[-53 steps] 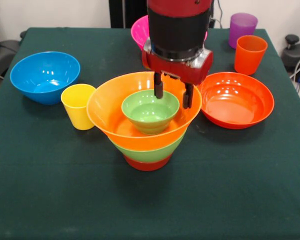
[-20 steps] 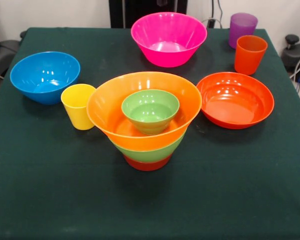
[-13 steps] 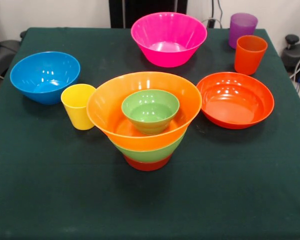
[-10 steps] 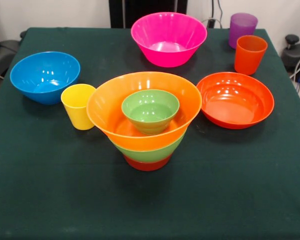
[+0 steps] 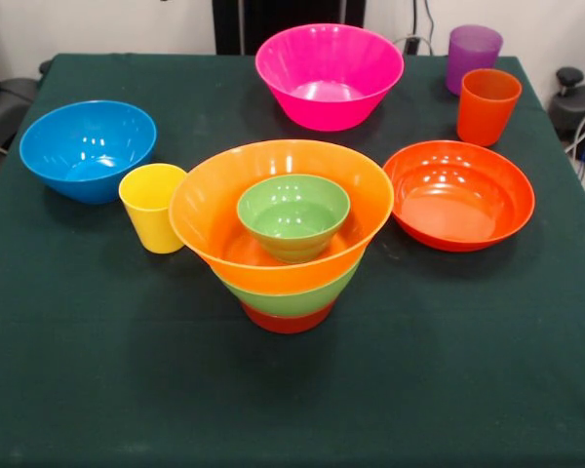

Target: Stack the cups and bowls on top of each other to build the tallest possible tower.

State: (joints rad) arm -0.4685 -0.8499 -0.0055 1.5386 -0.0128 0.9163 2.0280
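**Standing four bowls high, gripper out of sight**

Standing mid-table: the tower (image 5: 285,244), upright. Bottom to top it goes small red-orange bowl (image 5: 287,318), medium green bowl (image 5: 291,297), large yellow-orange bowl (image 5: 210,219), small green bowl (image 5: 292,214). Each one sits nested in the one below. The small green bowl rests inside the yellow-orange bowl, its rim roughly level with that bowl's rim. Only a thin band of the red-orange base and the medium green bowl shows under the wide yellow-orange one.

Loose pieces on the green tablecloth (image 5: 97,370):
- yellow cup (image 5: 153,208), upright, just beside the tower on the picture's left, looks close to touching the yellow-orange rim; cannot confirm contact.
- blue bowl (image 5: 88,149), just behind the yellow cup at the left.
- shallow orange bowl (image 5: 459,195), just right of the tower, its left edge overlapped by the yellow-orange rim in this view.
- orange cup (image 5: 487,105), upright, behind the shallow bowl.
- purple cup (image 5: 473,57), upright, behind the orange cup at the far right corner.
- large pink bowl (image 5: 329,76), far side, well apart from the tower.

Gripper: none of it appears in this view, so whether it is released or clenched cannot be told. Nothing is held above the table.
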